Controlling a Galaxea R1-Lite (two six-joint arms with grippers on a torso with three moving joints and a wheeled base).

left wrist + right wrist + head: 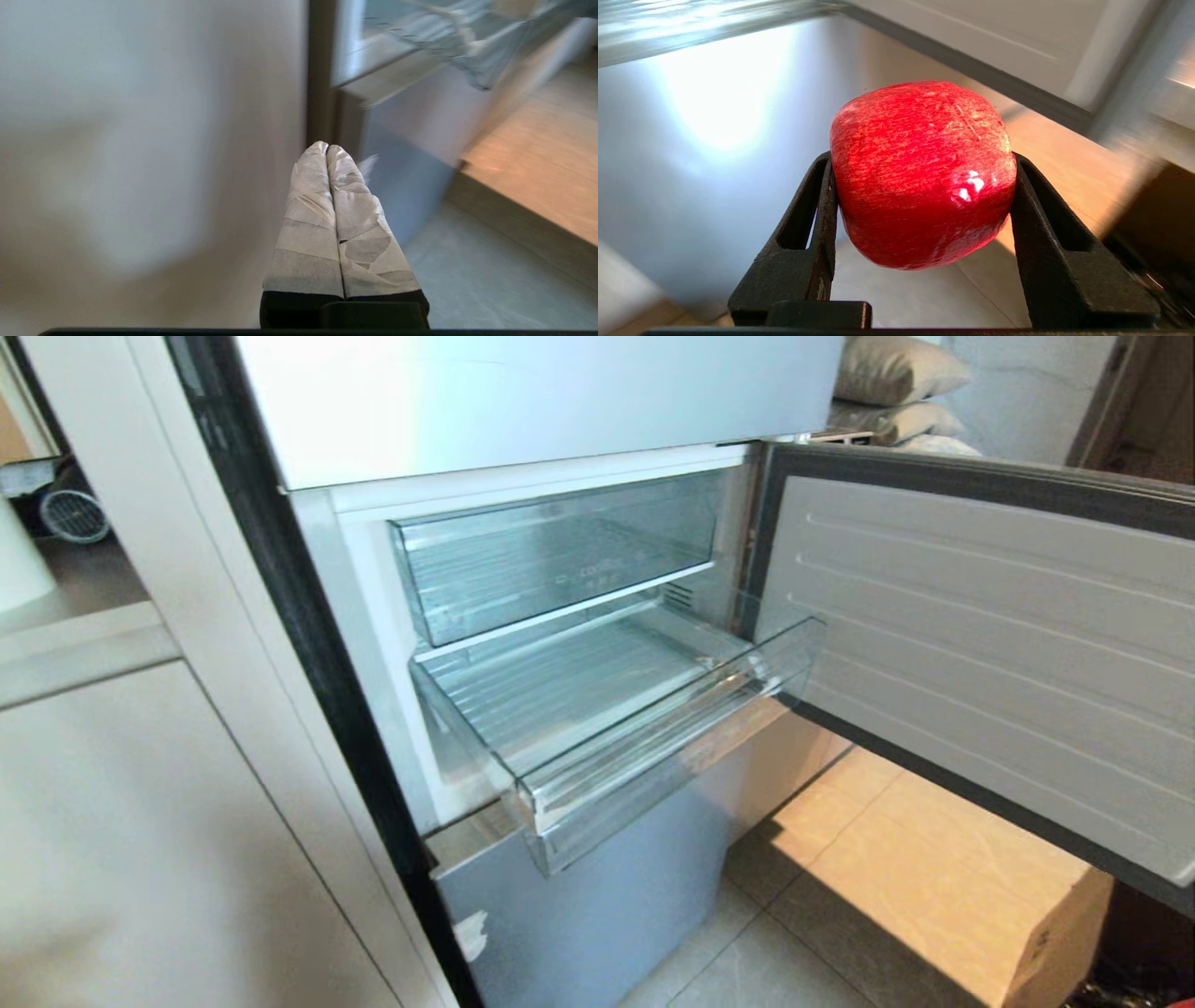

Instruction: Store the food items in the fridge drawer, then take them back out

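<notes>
Right wrist view carries the one food item in sight: the glossy red apple (922, 175), clamped between the two black fingers (817, 219) of the right gripper (922, 186), which press on its opposite sides. It hangs in the air, with the pale-blue bottom panel (691, 140) of the fridge behind it and floor tiles (924, 298) below, so the hand appears to sit lower than the bins. The fuzzy orange-red fruit shows in no view.

Head view shows the fridge drawer (653, 747), the lower clear bin, pulled well out from the cabinet, its curled front lip toward the camera and its ribbed floor bare from front edge to back. The upper clear bin (560, 560) is pushed in and holds nothing either. The fridge door (980, 644) stands swung wide to the right. Neither arm appears there.

The left gripper (327, 149), tape-wrapped fingertips pressed together and holding nothing, points along the white cabinet side (140, 140) near the fridge's lower corner, seemingly parked.

My reading: the drawer is ready, but whether the apple is going in or has come out cannot be told.
</notes>
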